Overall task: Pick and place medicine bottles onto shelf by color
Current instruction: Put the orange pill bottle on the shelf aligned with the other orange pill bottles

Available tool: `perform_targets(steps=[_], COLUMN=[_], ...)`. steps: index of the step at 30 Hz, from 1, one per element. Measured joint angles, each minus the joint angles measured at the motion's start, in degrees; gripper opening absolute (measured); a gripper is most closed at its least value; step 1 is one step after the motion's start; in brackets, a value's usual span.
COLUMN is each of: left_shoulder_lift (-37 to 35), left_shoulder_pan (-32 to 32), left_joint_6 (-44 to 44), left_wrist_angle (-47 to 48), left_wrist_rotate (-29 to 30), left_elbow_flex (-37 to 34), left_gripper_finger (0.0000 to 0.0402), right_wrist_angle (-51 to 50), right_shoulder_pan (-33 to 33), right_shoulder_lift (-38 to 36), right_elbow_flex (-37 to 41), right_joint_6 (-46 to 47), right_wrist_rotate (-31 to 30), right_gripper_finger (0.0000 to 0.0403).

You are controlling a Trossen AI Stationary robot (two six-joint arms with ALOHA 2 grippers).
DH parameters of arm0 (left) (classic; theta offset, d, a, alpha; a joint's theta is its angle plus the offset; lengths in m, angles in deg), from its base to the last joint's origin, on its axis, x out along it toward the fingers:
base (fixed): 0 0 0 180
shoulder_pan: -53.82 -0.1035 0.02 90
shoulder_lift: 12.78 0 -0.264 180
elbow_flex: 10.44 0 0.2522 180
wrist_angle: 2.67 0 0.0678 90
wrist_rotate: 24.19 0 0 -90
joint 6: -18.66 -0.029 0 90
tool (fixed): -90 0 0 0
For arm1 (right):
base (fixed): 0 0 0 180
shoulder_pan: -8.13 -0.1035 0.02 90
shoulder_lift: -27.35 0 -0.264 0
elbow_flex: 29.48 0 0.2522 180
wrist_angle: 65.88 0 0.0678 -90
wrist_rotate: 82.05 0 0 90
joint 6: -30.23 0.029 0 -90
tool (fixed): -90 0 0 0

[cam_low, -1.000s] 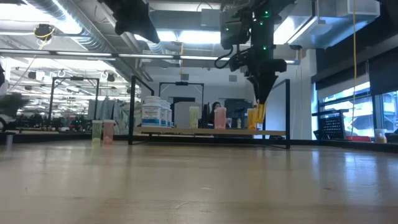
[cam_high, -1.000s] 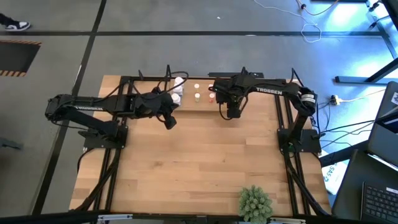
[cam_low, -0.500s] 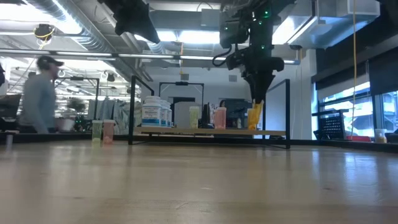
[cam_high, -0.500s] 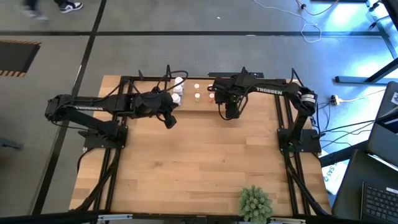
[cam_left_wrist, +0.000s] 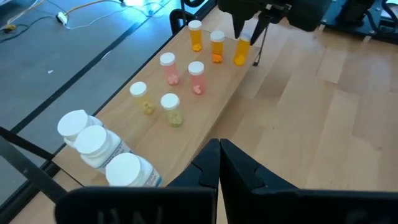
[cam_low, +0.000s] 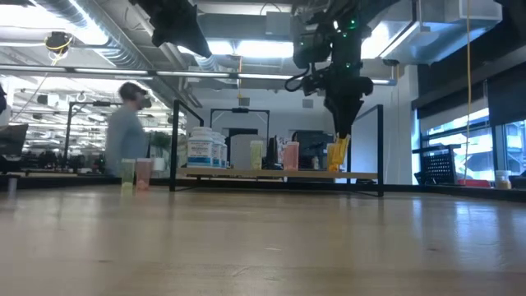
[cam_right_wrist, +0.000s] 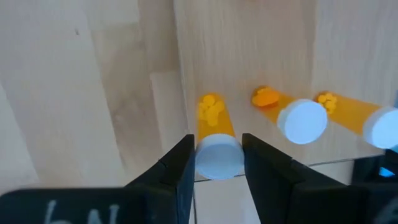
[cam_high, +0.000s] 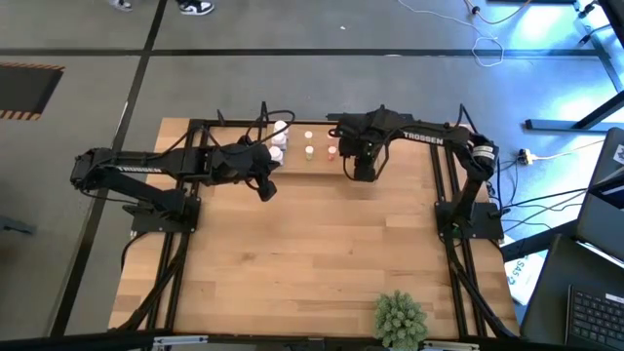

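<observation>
Right pincer (cam_right_wrist: pixel 216 163): over the right end of the shelf (cam_left_wrist: pixel 225 93) at the far edge of the table (cam_high: pixel 312 253), fingers narrow and closed on the white cap of an orange bottle (cam_right_wrist: pixel 214 138). In the low view the held bottle (cam_low: pixel 339 154) hangs upright at the pincer tip, at shelf level; whether its base touches the shelf cannot be told.

Left pincer (cam_left_wrist: pixel 219 163): above the table just in front of the shelf's left part, fingers pressed together, holding nothing.

Shelf contents, seen from the left wrist view:
- two orange bottles (cam_left_wrist: pixel 216 47) upright beside the held one, at the right end;
- two pink bottles (cam_left_wrist: pixel 196 78) side by side near the middle;
- two pale yellow bottles (cam_left_wrist: pixel 171 109) next to the pink pair;
- three larger white bottles (cam_left_wrist: pixel 93 148) clustered at the left end.

Table, other: green plant (cam_high: pixel 401 317) at the near edge, well apart from the shelf.

Room behind: a person (cam_low: pixel 127 140) beyond the table in the low view.
</observation>
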Motion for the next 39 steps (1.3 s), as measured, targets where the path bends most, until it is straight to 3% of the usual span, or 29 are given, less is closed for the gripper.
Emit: perform_targets(steps=[39], left_shoulder_lift=[0.0], left_shoulder_pan=[0.0], left_joint_6=[0.0], left_wrist_angle=[0.0], left_wrist_rotate=[0.0], left_elbow_flex=[0.0], left_gripper_finger=[0.0], right_wrist_angle=[1.1], right_shoulder_pan=[0.0], right_shoulder_lift=[3.0], right_elbow_flex=[0.0], right_joint_6=[-0.4], right_wrist_rotate=[0.6], right_gripper_finger=[0.013])
